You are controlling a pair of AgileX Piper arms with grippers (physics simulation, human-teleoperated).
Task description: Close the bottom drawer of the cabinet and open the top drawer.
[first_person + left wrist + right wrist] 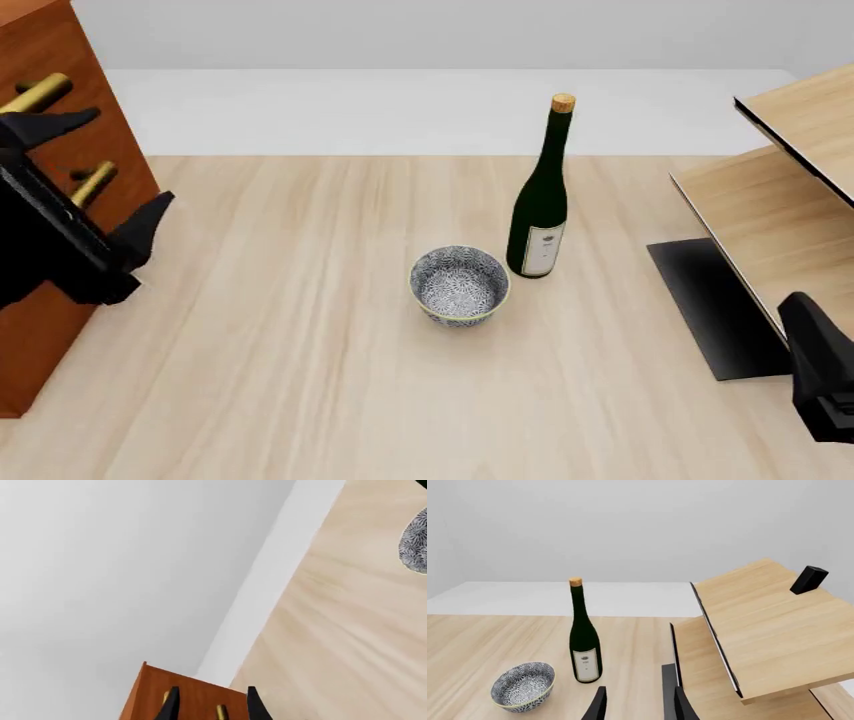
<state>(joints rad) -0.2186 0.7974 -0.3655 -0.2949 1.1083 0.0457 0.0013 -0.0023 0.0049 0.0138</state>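
At far left the cabinet (54, 160) stands just ahead of my left gripper (94, 200), fingers wide apart and holding nothing, its brass handle (38, 93) bar-shaped between them; my right gripper (637, 705), parted and empty, sits well apart.

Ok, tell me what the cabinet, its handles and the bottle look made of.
Cabinet: reddish-brown wood look, smooth matte faces, though grain is faint. Handles: brass-like metal, with a yellow sheen on round bars. Bottle: dark green glass, apparently, glossy, with a pale paper-like label and cork-coloured top.

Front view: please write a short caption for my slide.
Left gripper beside reddish-brown wooden cabinet; dark green glass bottle and patterned bowl on table.
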